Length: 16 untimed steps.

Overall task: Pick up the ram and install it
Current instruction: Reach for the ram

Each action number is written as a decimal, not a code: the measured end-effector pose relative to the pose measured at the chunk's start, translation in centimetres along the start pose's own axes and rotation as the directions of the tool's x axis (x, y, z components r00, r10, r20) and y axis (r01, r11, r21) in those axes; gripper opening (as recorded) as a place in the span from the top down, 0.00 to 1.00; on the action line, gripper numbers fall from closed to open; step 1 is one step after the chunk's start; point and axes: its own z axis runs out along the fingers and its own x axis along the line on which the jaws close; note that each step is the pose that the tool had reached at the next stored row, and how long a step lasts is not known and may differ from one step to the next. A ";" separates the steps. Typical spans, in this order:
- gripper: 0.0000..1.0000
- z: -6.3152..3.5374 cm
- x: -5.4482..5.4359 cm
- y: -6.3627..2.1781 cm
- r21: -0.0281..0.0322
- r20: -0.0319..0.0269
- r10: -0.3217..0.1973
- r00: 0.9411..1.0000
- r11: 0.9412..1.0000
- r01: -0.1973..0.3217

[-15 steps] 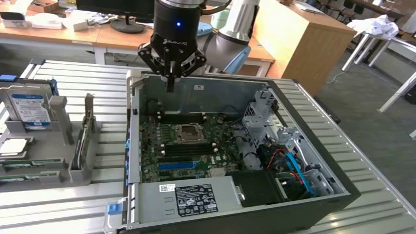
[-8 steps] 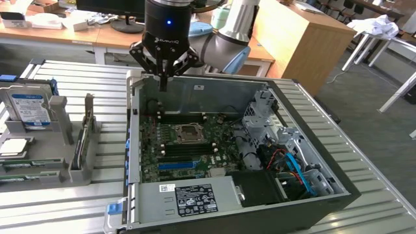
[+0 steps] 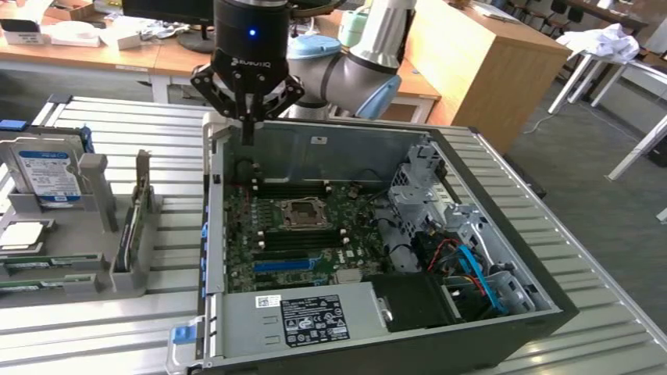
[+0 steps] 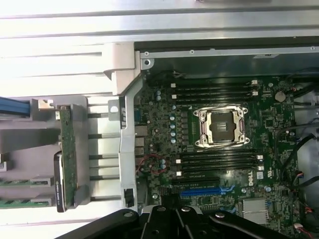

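Note:
The ram (image 3: 140,191) is a long thin green stick standing on edge in the grey holder (image 3: 99,258), at the exterior view's left; the wrist view shows it edge-on (image 4: 67,144). My gripper (image 3: 248,137) hangs over the far left corner of the open computer case (image 3: 214,234), well apart from the ram. Its fingers are shut to a point, and I see nothing between them. Black memory slots (image 4: 214,89) run beside the empty processor socket (image 4: 221,127) on the motherboard.
A silver hard drive (image 3: 47,176) with a blue-white label leans in the holder, with a small square chip (image 3: 23,234) in front of it. One more ram stick stands on edge there. Drive cage and cables (image 3: 469,258) fill the case's right side. The power supply (image 3: 302,320) sits at the front.

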 end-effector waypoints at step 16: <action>0.89 -0.07 3.1 0.09 0.000 0.000 0.000 1.000 1.000 0.000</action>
